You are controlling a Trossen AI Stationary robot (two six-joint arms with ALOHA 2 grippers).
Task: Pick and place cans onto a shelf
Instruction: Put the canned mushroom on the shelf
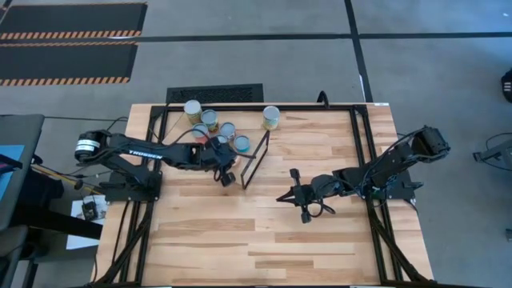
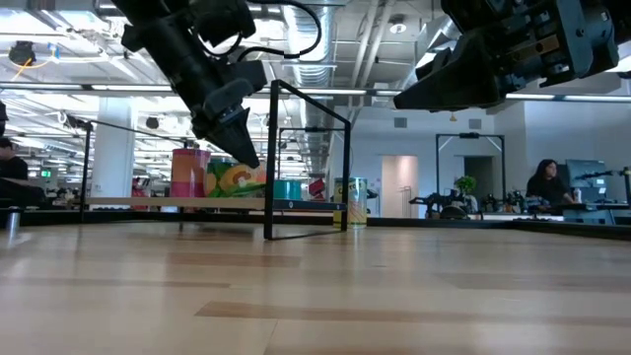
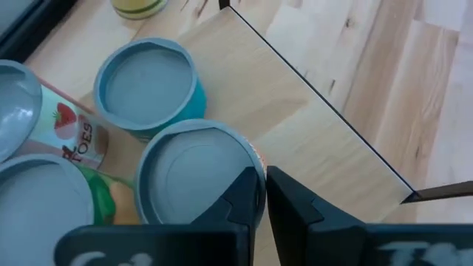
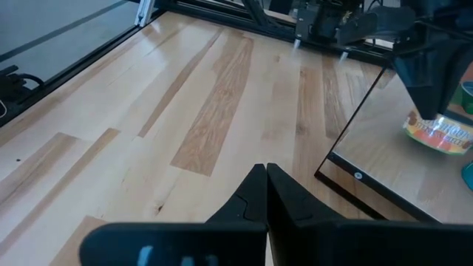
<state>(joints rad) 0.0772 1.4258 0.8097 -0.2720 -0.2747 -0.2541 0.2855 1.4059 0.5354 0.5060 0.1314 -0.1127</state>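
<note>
cans cluster on the shelf at upper centre of the high view; their labels are partly hidden there by the left arm. one can stands apart, just right of the black frame, near the table's far edge. the left gripper sits over the shelf's near end; in the wrist view its fingers are nearly together, tips touching the rim of the nearest can, grip uncertain. the right gripper, fingers together and empty, hovers at centre right. bare tabletop fills the lower half.
</note>
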